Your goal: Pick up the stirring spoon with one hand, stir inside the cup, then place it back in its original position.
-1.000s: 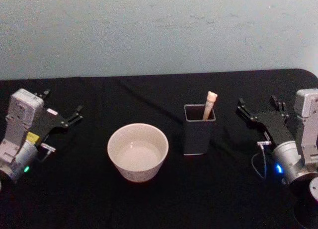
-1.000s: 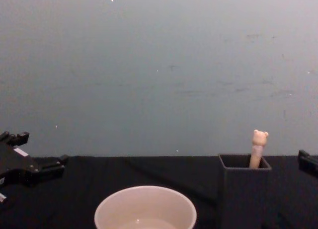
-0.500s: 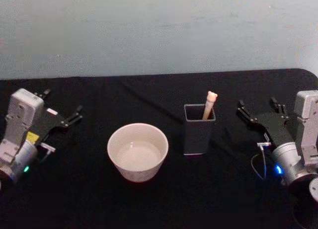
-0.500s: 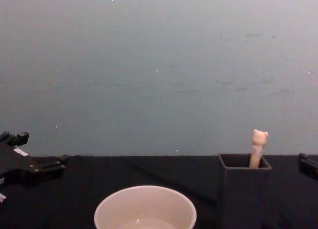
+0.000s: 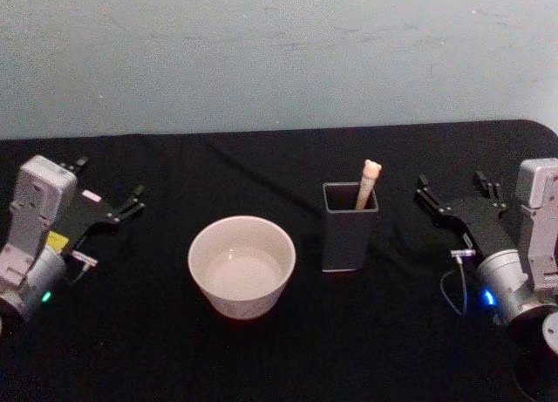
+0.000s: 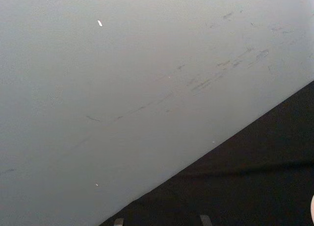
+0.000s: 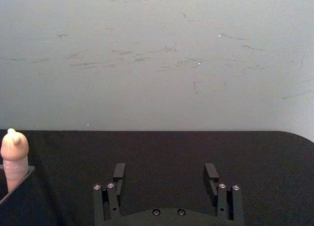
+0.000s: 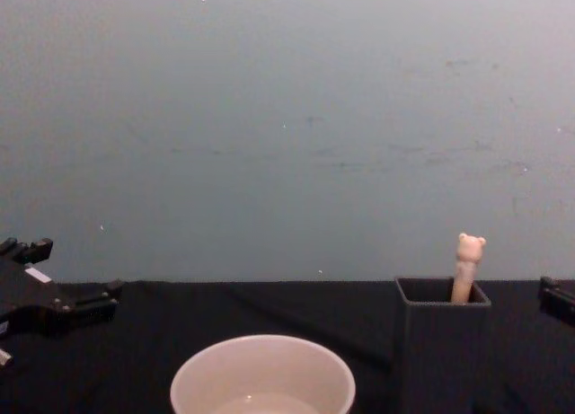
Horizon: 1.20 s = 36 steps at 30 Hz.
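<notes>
Across the head view, a black table (image 5: 261, 350) fills the lower two thirds of the frame under a pale wall (image 5: 261, 53). At centre, slightly left, sits the cup (image 5: 241, 265), round and cream-white. Just to its right stands the dark grey holder box (image 5: 349, 228), apart from the cup, with the stirring spoon (image 5: 367, 184) leaning in its far right corner, bear-headed handle poking above the rim. At the left edge the left gripper (image 5: 109, 193) rests low over the table, its arm angled up and to the right, fingers spread with nothing between them. At the right edge the right gripper (image 5: 455, 191) points up and to the left toward the holder, well clear of it, fingers parted and empty.

From the left wrist view, the wall and the table meet along a slanted line, and two small finger tips (image 6: 119, 221) show at the bottom edge, set apart.

From the right wrist view, the right gripper (image 7: 166, 172) sits at bottom centre, its two black fingers wide apart over bare table. The spoon's handle tip (image 7: 13, 157) and a corner of the holder show at the lower left edge.

Lower in the chest view, the cup (image 8: 262, 375) is at bottom centre, the holder (image 8: 440, 342) to its right with the spoon (image 8: 465, 268) upright inside. The left gripper (image 8: 63, 293) reaches in from the left edge, level with the table, released.
</notes>
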Motion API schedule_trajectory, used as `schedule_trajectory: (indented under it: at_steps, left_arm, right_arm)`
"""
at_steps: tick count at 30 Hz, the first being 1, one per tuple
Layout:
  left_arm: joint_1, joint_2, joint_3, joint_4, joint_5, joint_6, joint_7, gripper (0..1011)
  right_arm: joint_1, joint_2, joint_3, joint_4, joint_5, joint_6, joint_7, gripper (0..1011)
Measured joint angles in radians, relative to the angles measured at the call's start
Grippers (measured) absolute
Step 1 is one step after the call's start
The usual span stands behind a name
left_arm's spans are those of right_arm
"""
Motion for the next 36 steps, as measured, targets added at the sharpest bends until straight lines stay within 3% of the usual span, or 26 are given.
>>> schedule_trajectory:
  at_steps: [36]
  left_arm:
    - [0.0, 0.0, 0.0, 0.0, 0.0, 0.0, 0.0, 1001]
  right_arm:
    - [0.0, 0.001, -0.001, 0.0, -0.001, 0.0, -0.001, 1002]
